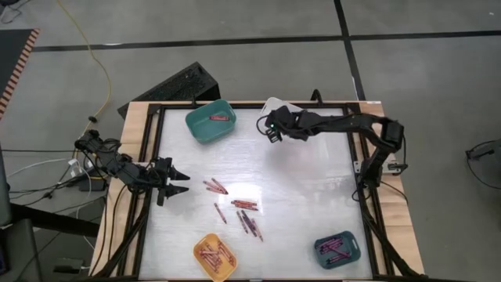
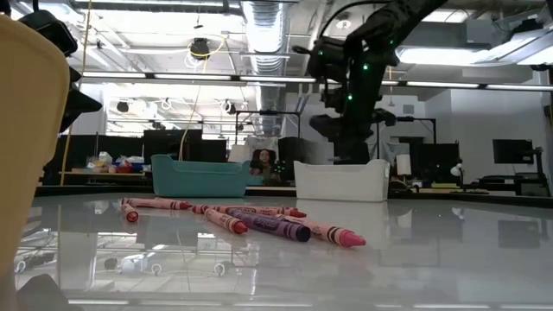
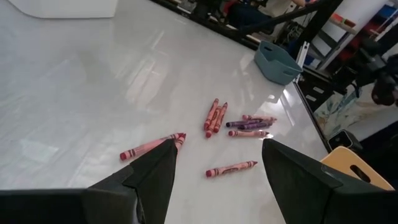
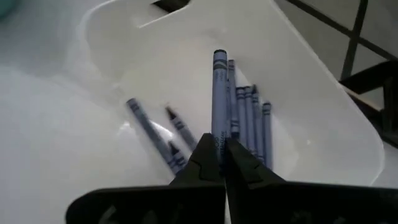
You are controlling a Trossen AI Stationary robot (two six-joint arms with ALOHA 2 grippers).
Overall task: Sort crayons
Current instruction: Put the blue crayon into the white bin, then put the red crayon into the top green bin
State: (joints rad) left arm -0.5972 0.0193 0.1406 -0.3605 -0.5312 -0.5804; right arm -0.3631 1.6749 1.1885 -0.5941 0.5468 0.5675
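— Where is the right gripper relative to the white bin?

— Directly above it, at the table's far edge. Its fingers are clamped on a dark blue crayon, which points out past the fingertips over the bin's inside. Several more blue crayons lie on the bin's floor beneath it.

— And the other arm?

— The left gripper hangs over the table's left side, well apart from the white bin. Its jaws stand apart with nothing between them; its wrist camera looks past both fingers at the loose crayons.

— Where are those loose crayons?

— Scattered near the middle of the table, nearer the camera side than the white bin: reds, pinks and a couple of purples, some lying side by side. From table height a purple one lies among pink and red ones, with the white bin behind them.

— Any other bins?

— A teal bin sits just left of the white bin, with one red crayon inside. A yellow bin and a darker teal bin sit at the opposite edge, each holding crayons.
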